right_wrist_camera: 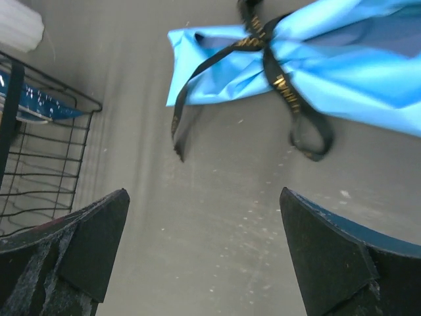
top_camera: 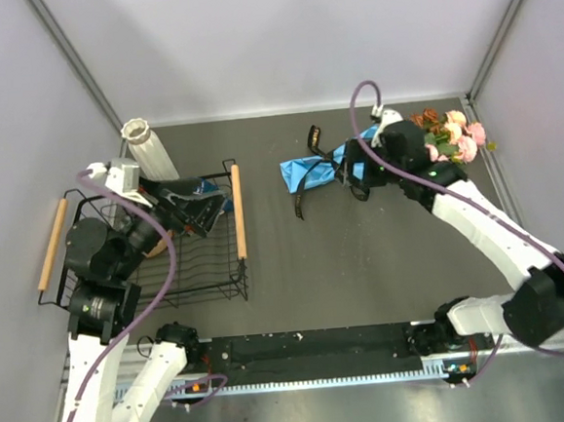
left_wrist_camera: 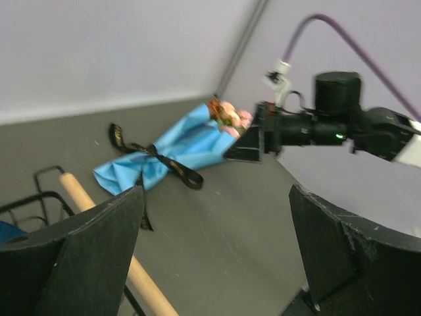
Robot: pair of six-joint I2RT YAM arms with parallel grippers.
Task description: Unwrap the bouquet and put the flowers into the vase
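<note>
Blue paper first: looking at the bouquet (top_camera: 308,170) lying flat on the grey worktop (top_camera: 346,284) close to the far edge, right of centre, fully wrapped. Seeing the flowers (top_camera: 452,134) poking out of the wrap toward the far right corner, pink and peach heads plus a few rust-orange ones. Spotting the black ribbon (right_wrist_camera: 260,41) tied round the narrow end, loose tails trailing onto the worktop. Finding the vase (top_camera: 148,148) way over near the far left corner, standing upright just behind a black wire basket (top_camera: 209,275) with wooden handles. Watching the right gripper (right_wrist_camera: 204,204) hanging over the bouquet and apart from it, jaws spread wide, clamping nothing. Catching the left gripper (left_wrist_camera: 217,197) sitting above the basket, jaws also wide apart and empty, pointing across at the bouquet.
</note>
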